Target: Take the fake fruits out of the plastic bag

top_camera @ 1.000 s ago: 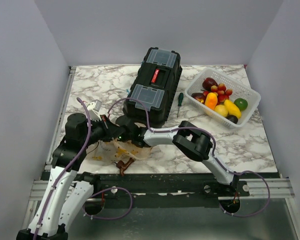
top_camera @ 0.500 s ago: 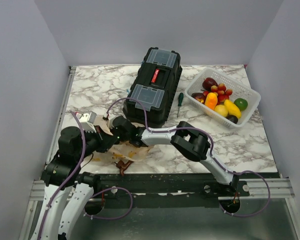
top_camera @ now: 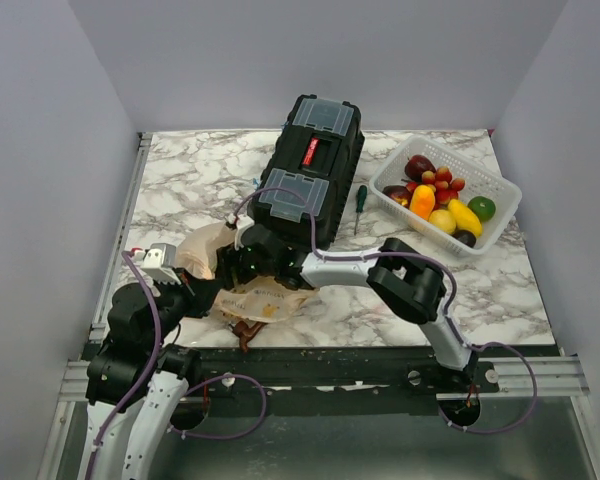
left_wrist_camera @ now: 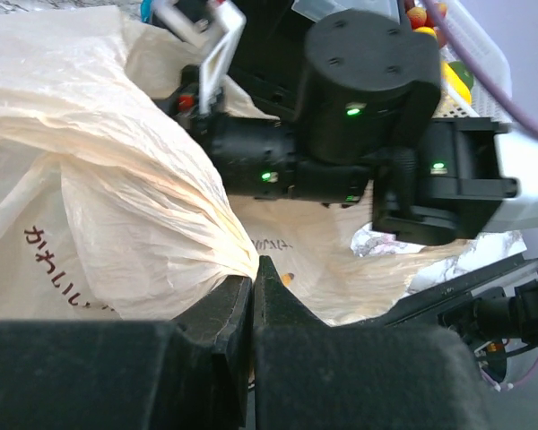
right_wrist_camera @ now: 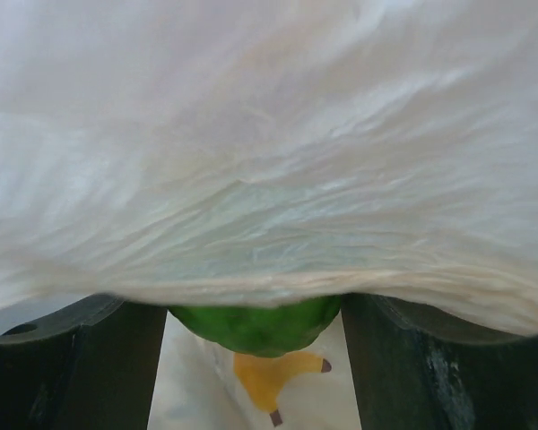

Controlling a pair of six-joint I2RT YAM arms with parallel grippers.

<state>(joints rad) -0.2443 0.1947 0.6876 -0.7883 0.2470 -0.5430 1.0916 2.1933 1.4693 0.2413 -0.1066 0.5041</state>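
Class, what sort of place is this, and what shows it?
Probably a robotics test cell: robot arms mounted at a marble-patterned table, plain grey walls, and props like a toolbox and a basket of fake fruits.

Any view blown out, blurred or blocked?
Top external: sharp, evenly lit, soft shadows. Left wrist: plastic bag brightly lit, near blown out at its folds; left gripper a dark mass along the bottom. Right wrist: bag film veils most of the frame, hazy; only a green fruit in the right gripper reads clearly.
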